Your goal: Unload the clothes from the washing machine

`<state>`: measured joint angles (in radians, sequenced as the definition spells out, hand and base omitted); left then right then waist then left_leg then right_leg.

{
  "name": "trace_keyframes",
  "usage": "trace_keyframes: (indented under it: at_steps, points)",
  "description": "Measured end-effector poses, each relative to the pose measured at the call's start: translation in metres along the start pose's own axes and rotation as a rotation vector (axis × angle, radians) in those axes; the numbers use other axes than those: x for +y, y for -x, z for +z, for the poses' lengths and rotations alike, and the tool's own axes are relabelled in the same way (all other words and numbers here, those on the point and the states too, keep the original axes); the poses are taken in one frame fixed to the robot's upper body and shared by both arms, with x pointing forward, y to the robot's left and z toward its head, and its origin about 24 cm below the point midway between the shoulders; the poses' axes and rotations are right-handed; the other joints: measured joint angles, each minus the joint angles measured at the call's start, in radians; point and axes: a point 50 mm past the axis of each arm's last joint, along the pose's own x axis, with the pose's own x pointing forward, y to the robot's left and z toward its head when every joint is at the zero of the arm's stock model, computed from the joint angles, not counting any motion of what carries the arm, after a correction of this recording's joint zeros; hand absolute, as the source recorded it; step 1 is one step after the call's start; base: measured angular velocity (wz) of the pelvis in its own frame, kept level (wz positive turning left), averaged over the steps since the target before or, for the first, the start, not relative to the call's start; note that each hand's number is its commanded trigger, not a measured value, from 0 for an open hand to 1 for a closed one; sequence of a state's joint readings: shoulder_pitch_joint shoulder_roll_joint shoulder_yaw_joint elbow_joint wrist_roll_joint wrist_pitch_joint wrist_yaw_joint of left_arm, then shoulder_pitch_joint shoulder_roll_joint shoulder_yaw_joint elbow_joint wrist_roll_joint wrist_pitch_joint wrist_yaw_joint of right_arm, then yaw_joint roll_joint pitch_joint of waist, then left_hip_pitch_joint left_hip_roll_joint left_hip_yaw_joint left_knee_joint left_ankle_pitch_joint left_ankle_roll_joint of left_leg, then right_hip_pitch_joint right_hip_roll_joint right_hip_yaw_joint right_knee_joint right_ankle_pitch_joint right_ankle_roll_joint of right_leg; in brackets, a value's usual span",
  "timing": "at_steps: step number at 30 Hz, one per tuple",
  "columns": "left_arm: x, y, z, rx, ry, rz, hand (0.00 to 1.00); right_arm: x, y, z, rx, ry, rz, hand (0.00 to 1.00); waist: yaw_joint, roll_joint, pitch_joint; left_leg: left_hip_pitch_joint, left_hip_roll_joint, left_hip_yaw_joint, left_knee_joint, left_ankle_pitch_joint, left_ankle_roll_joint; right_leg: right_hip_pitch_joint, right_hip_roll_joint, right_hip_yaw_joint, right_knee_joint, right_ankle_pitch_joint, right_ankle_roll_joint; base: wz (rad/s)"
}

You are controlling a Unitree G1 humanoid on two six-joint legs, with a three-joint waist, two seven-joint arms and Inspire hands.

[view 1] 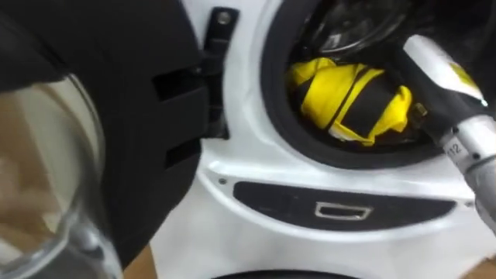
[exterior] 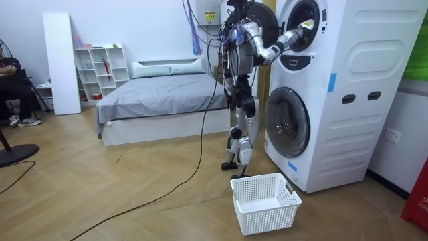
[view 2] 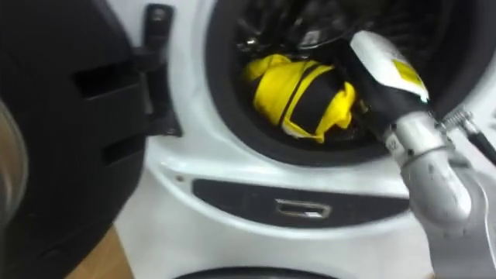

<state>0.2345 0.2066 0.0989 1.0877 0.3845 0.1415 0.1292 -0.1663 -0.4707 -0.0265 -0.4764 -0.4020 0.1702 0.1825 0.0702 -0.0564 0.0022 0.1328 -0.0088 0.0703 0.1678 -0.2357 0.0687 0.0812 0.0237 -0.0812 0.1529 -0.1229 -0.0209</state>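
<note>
The right hand is hidden in the drum (view 2: 219, 93), beyond the right arm (view 2: 384, 66); its grip cannot be told. The garment (view 2: 302, 97) is bunched at the front lip, just left of that arm, so this hand is judged nearer.

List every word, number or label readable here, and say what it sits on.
Nothing reads reliably.
Yellow label on the robot's right arm: blurred.
Dark marking near its wrist: too blurred.
Blue stickers on the washing machine: too small.
</note>
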Motion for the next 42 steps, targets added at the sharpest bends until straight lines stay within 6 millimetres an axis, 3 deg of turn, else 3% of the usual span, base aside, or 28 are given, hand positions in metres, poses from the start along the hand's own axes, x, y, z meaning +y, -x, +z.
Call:
trace_keyframes:
  at_steps: [6, 14, 18, 23, 27, 29, 31, 36, 40, 42]
  points:
    - [-0.008, 0.002, -0.004, -0.005, 0.026, 0.0, 0.0, -0.002, 0.021, 0.006, -0.064, -0.07, -0.026, 1.0, -0.014, 0.002, -0.0021, 0.008, 0.012, 0.041, 0.001, -0.003, -0.007, -0.007, 0.014, 0.03, -0.001, 0.004, -0.015, -0.17]
    - [-0.011, 0.003, -0.005, -0.019, 0.03, 0.005, 0.0, -0.003, 0.032, 0.012, -0.131, -0.193, -0.049, 1.0, -0.018, 0.018, -0.0099, 0.008, 0.021, 0.043, -0.003, -0.007, -0.014, -0.01, 0.022, 0.031, -0.001, 0.004, -0.015, 0.0]
    - [-0.013, 0.004, -0.01, -0.009, 0.029, -0.002, 0.0, 0.001, 0.048, 0.004, -0.085, -0.272, -0.048, 1.0, -0.04, 0.019, -0.011, 0.001, 0.024, 0.043, -0.002, -0.009, -0.018, -0.012, 0.024, 0.031, 0.0, 0.004, -0.015, 0.01]
    - [-0.016, 0.004, -0.014, 0.008, 0.029, -0.014, 0.0, 0.007, 0.068, -0.027, 0.099, -0.367, -0.052, 1.0, -0.073, 0.031, -0.0111, 0.006, 0.034, 0.101, -0.003, -0.013, -0.024, -0.03, 0.034, 0.069, 0.011, 0.008, -0.022, -0.25]
    - [-0.013, 0.004, -0.016, 0.0, 0.063, -0.016, 0.0, -0.009, 0.075, -0.041, 0.151, -0.398, -0.134, 1.0, -0.108, 0.05, -0.0031, -0.001, 0.039, 0.157, -0.002, -0.014, -0.026, -0.069, 0.047, 0.131, 0.021, 0.01, -0.028, -0.41]
    - [-0.007, 0.003, -0.016, -0.009, 0.091, 0.002, 0.0, -0.015, 0.082, -0.048, 0.179, -0.426, -0.168, 1.0, -0.124, 0.052, -0.004, -0.002, 0.042, 0.174, -0.004, -0.013, -0.028, -0.077, 0.057, 0.161, 0.022, 0.01, -0.028, -0.29]
    - [-0.002, 0.003, -0.022, -0.003, 0.106, 0.02, 0.0, -0.018, 0.097, -0.062, 0.259, -0.454, -0.199, 1.0, -0.153, 0.041, -0.006, -0.002, 0.048, 0.187, -0.002, -0.015, -0.035, -0.087, 0.063, 0.168, 0.035, 0.012, -0.034, -0.19]
    - [0.002, 0.003, -0.025, 0.001, 0.112, 0.033, 0.0, -0.011, 0.115, -0.091, 0.405, -0.517, -0.22, 1.0, -0.188, 0.02, -0.0085, -0.016, 0.059, 0.229, 0.008, -0.016, -0.048, -0.13, 0.083, 0.215, 0.073, 0.008, -0.044, -0.3]
    - [0.013, 0.001, -0.025, -0.006, 0.106, 0.059, 0.0, -0.001, 0.133, -0.119, 0.542, -0.642, -0.264, 1.0, -0.234, 0.003, -0.0031, -0.037, 0.071, 0.253, 0.03, -0.021, -0.056, -0.157, 0.091, 0.22, 0.092, 0.006, -0.042, -0.13]
    - [0.015, 0.001, -0.024, -0.009, 0.11, 0.064, 0.0, 0.003, 0.148, -0.132, 0.624, -0.651, -0.274, 1.0, -0.235, -0.002, -0.0035, -0.036, 0.075, 0.26, 0.03, -0.022, -0.058, -0.157, 0.095, 0.226, 0.091, 0.008, -0.045, -0.18]
